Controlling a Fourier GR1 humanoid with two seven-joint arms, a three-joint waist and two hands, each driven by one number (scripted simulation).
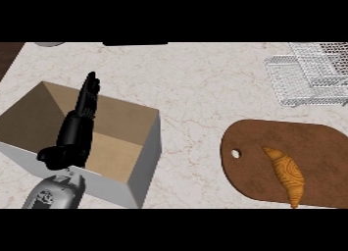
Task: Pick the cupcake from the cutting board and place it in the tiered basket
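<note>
The marble counter (191, 83) carries a brown cutting board (321, 147) at right, where 1 croissant (285, 171) lies, its long axis running near-to-far, thin tip nearest. The left hand (76, 135), fingers straight, hovers over an open box (144, 166).

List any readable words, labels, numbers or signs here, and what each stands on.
None to read: no lettering shows on the brown wooden cutting board, the golden croissant-shaped pastry, the white wire tiered basket or the open box with white sides and brown inside.
</note>
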